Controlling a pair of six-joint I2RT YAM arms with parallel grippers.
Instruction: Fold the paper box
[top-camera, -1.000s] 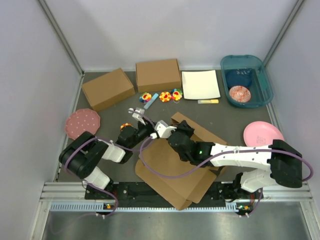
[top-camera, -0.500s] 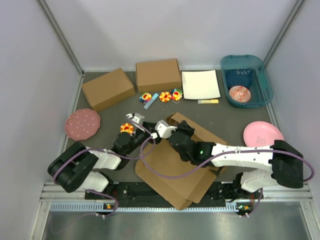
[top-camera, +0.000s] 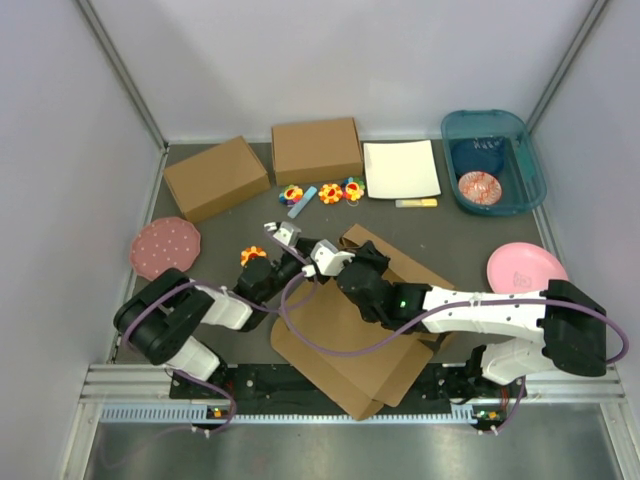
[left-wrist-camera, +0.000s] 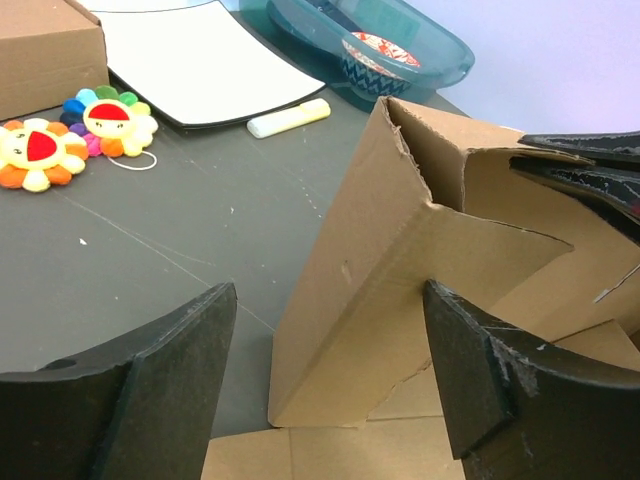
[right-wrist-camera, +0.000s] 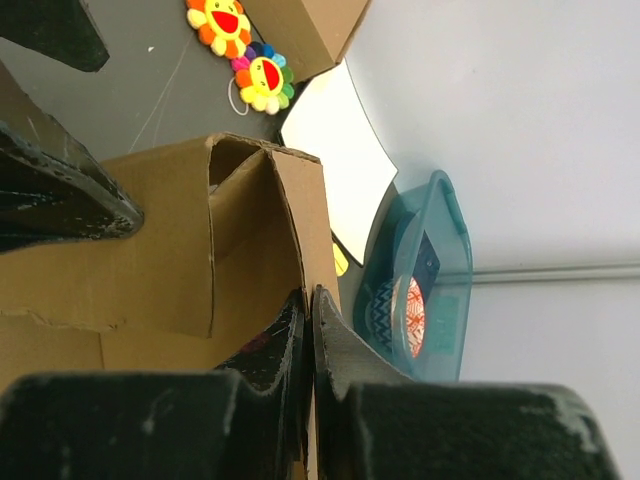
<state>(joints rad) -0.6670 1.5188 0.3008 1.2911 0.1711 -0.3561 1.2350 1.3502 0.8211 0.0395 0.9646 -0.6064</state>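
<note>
The paper box (top-camera: 340, 350) is a brown die-cut cardboard sheet lying flat between the arms, with one side wall (left-wrist-camera: 400, 260) folded up at its far edge. My right gripper (top-camera: 366, 262) is shut on the top edge of that raised wall (right-wrist-camera: 160, 270), its jaws (right-wrist-camera: 310, 300) pinching the cardboard. My left gripper (top-camera: 282, 232) stands open at the wall's left end. In the left wrist view its jaws (left-wrist-camera: 330, 370) straddle the wall's corner, with the cardboard between them and not pinched.
Two ready-made brown boxes (top-camera: 215, 177) (top-camera: 316, 150) and a white sheet (top-camera: 400, 168) lie at the back. A teal bin (top-camera: 492, 160) holds a patterned bowl. Flower toys (top-camera: 330, 192) and a yellow marker (top-camera: 415, 203) lie mid-table. Pink plates (top-camera: 165, 247) (top-camera: 525, 268) sit left and right.
My left gripper has opened wider and turned slightly in place. The right gripper has held its pinch on the cardboard without moving.
</note>
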